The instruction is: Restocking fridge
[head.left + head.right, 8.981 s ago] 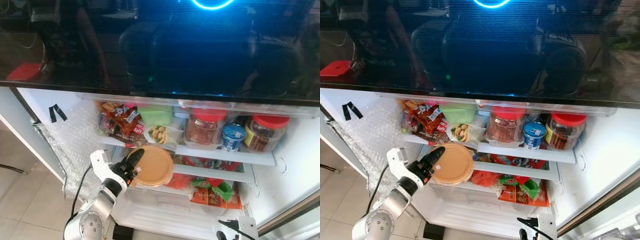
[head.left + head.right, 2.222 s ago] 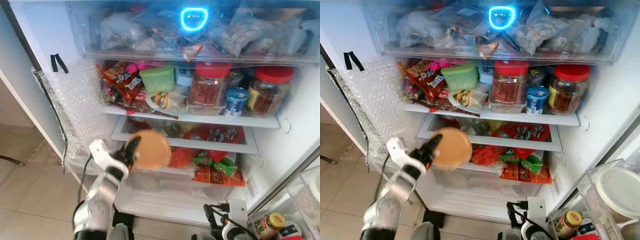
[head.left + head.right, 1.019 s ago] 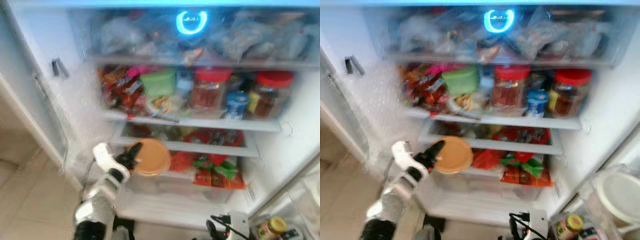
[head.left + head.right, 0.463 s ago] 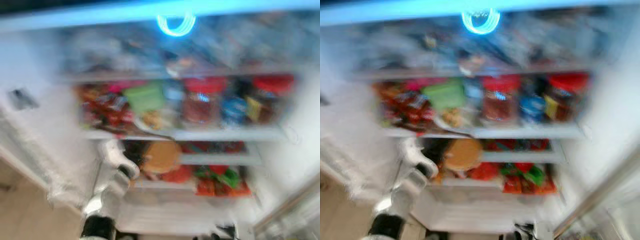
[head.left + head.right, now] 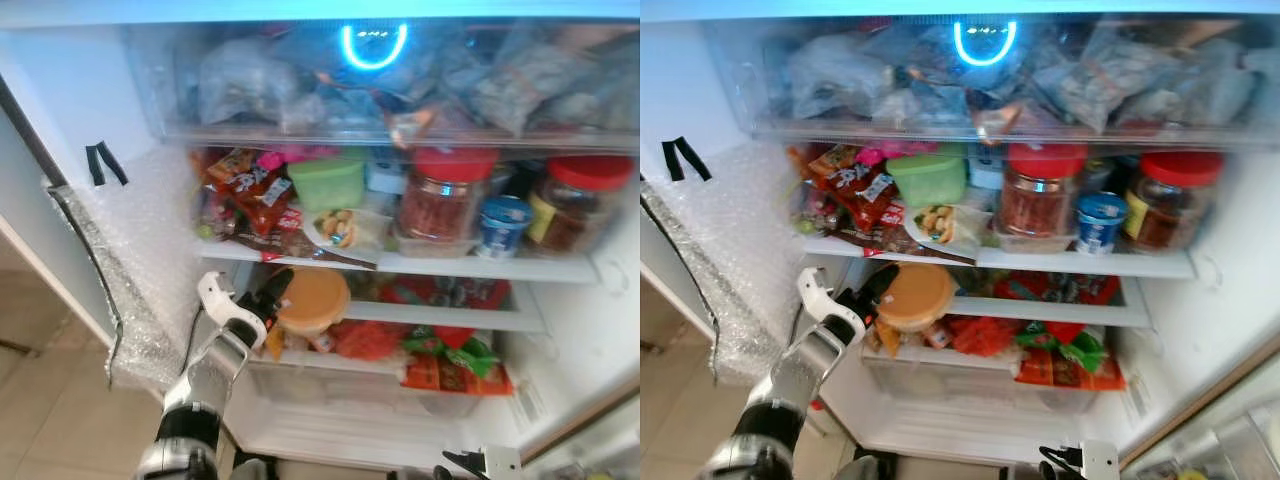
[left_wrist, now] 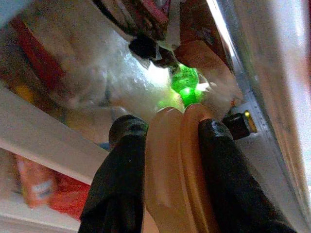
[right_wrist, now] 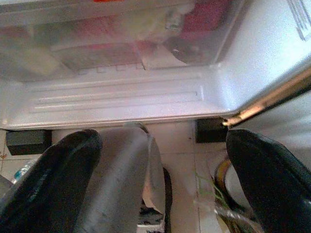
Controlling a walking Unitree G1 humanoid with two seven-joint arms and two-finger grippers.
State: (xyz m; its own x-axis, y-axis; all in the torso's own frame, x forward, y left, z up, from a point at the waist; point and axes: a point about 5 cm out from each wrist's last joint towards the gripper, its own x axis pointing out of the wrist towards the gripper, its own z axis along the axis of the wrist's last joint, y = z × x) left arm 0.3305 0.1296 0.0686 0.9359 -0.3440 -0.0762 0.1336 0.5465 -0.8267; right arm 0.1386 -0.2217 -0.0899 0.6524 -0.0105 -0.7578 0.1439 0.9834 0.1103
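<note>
A round, flat tan container [image 5: 314, 298] with a lid is held lid up, slightly tilted, at the left end of the fridge's second shelf [image 5: 440, 312], just under the upper shelf [image 5: 470, 266]. My left gripper [image 5: 274, 291] is shut on the container's left rim. In the left wrist view its black fingers [image 6: 125, 184] clamp the container [image 6: 175, 170] from both sides, with packets and a green glow behind. My right gripper [image 7: 160, 189] hangs low in front of the fridge's bottom, open with nothing between its fingers [image 7: 53, 184].
The upper shelf holds snack packets [image 5: 250, 190], a green box [image 5: 326, 182], two red-lidded jars [image 5: 436, 200] and a blue cup [image 5: 501, 225]. Red and green packets [image 5: 450, 355] fill the lower shelf. Bubble wrap [image 5: 140, 260] lines the left wall. A clear drawer [image 5: 400, 75] of bags sits on top.
The view was blurred by camera motion and has settled. My left gripper has carried the tan container down and further in, to the left end of the second shelf.
</note>
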